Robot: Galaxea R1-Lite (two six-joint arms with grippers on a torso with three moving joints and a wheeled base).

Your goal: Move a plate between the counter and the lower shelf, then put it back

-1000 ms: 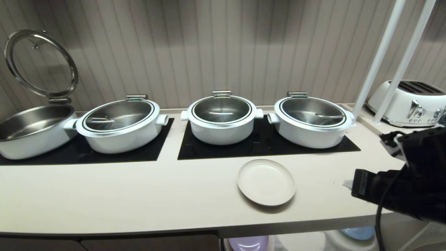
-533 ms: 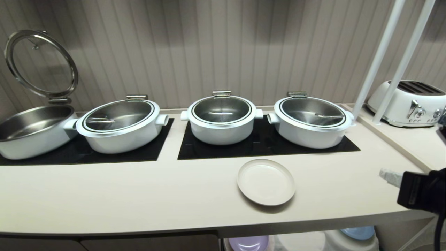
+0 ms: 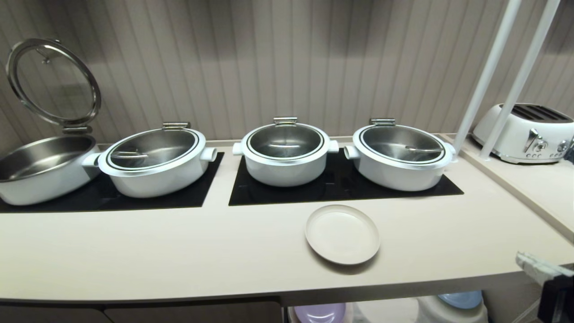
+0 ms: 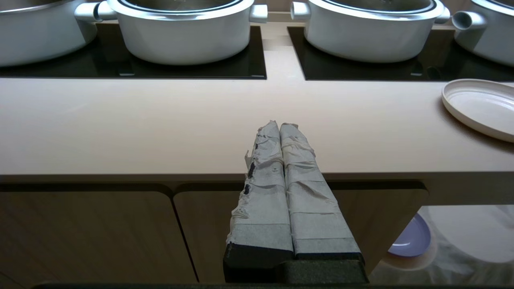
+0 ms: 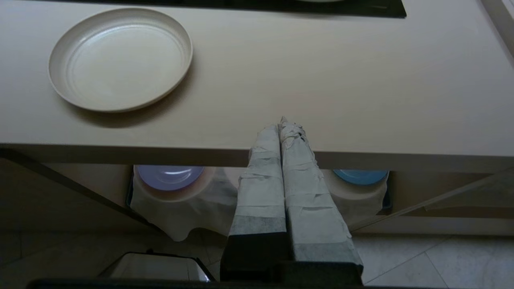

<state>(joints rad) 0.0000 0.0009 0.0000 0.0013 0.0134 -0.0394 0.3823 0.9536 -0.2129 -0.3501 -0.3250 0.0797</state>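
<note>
The cream plate lies flat on the counter, just in front of the right black panel, and nothing touches it. My right gripper is shut and empty at the counter's front right corner, well to the right of the plate. In the right wrist view its taped fingertips sit level with the counter's front edge, with the plate off to one side. Below lies the lower shelf, draped in white cloth. My left gripper is shut, empty and parked in front of the counter edge.
A lilac plate and a blue plate rest on the shelf's cloth-covered pads. Three lidded white pots and an open one stand on the black panels. A white toaster and two white poles are at the right.
My right arm has pulled back toward the lower right, leaving only its fingertips in the head view. The plate has not moved.
</note>
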